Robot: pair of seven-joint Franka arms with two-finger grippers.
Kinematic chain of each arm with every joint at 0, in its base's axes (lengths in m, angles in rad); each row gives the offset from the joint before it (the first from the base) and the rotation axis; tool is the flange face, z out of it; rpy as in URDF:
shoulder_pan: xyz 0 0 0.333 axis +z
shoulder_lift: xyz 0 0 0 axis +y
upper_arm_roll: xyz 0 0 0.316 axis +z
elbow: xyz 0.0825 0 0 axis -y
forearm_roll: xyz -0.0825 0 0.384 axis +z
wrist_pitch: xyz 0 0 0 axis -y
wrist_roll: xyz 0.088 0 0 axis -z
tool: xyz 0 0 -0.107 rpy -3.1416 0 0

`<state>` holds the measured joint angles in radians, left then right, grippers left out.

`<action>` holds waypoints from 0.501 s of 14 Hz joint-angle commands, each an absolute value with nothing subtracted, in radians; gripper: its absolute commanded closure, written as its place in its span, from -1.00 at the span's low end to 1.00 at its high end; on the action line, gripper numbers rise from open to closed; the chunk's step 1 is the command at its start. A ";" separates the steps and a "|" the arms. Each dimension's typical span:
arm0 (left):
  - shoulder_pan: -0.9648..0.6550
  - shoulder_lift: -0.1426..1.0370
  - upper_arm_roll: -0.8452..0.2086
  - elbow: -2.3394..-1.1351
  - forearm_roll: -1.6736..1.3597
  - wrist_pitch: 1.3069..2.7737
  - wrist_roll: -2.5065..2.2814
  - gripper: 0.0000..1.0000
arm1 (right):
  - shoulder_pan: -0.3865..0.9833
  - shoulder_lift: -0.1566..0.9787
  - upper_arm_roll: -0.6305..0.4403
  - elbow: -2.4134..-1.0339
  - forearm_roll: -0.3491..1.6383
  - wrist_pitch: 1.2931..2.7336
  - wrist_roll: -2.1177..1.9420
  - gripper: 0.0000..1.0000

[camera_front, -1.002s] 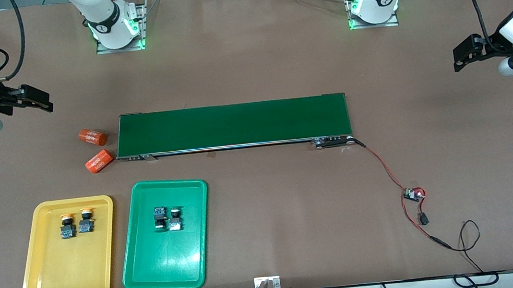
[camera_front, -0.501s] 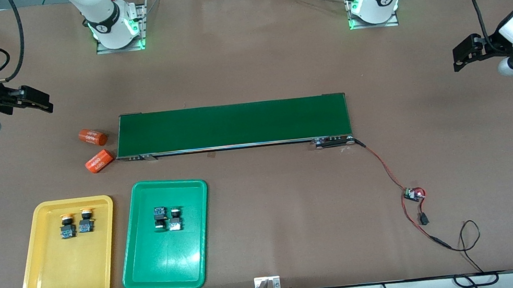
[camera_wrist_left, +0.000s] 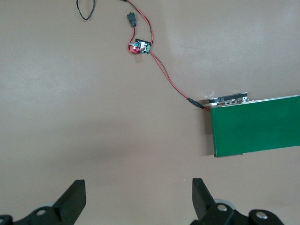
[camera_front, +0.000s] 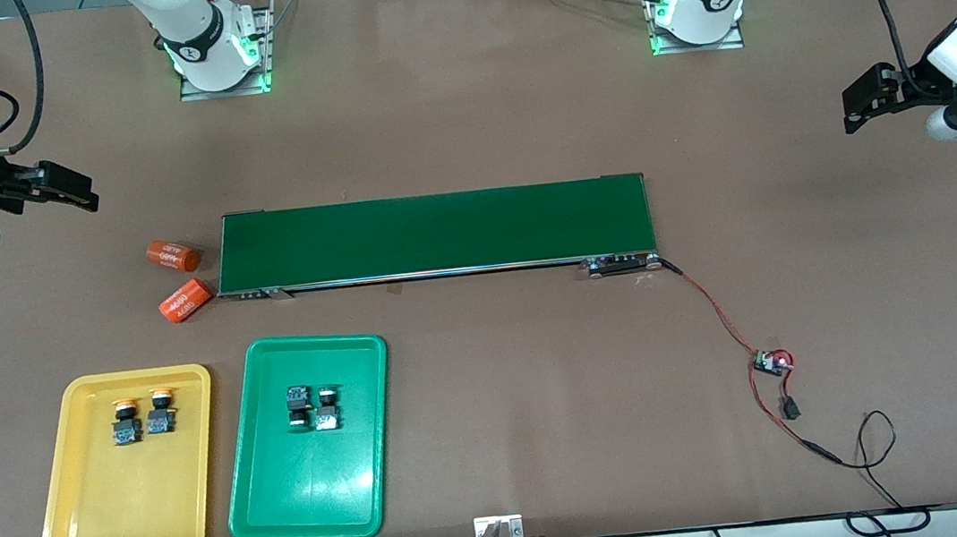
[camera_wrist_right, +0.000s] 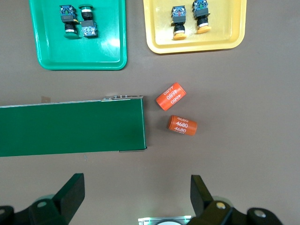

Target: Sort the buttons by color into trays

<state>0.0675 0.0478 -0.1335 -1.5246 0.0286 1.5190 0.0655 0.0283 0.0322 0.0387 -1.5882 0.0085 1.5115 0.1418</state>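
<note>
Two yellow-capped buttons (camera_front: 126, 421) (camera_front: 160, 413) lie side by side in the yellow tray (camera_front: 124, 516). Two buttons (camera_front: 299, 406) (camera_front: 327, 409) with black-and-blue bodies lie in the green tray (camera_front: 311, 495) beside it. The right wrist view shows both pairs, the green-tray buttons (camera_wrist_right: 68, 21) in the green tray (camera_wrist_right: 79, 54) and the yellow-capped buttons (camera_wrist_right: 178, 21) in the yellow tray (camera_wrist_right: 220, 40). My right gripper (camera_front: 73, 187) (camera_wrist_right: 136, 197) hangs open and empty over bare table at the right arm's end. My left gripper (camera_front: 852, 107) (camera_wrist_left: 139, 201) hangs open and empty over the left arm's end.
A long dark green conveyor belt (camera_front: 436, 233) lies across the table's middle. Two orange numbered cylinders (camera_front: 173, 255) (camera_front: 186, 301) lie at its end toward the right arm. A red-black wire runs from its other end to a small circuit board (camera_front: 771, 361).
Both arms have shifted only very slightly. Nothing on the table has moved.
</note>
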 commanded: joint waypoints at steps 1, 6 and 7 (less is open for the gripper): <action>0.063 0.055 -0.137 -1.496 0.046 1.496 0.063 -1.00 | 0.028 0.034 0.038 -1.578 -0.002 1.511 0.109 -1.00; 0.072 0.055 -0.132 -1.496 0.048 1.496 0.063 -1.00 | 0.026 0.034 0.037 -1.578 -0.002 1.509 0.109 -1.00; 0.072 0.054 -0.133 -1.496 0.048 1.494 0.063 -1.00 | 0.026 0.035 0.037 -1.578 -0.002 1.509 0.109 -1.00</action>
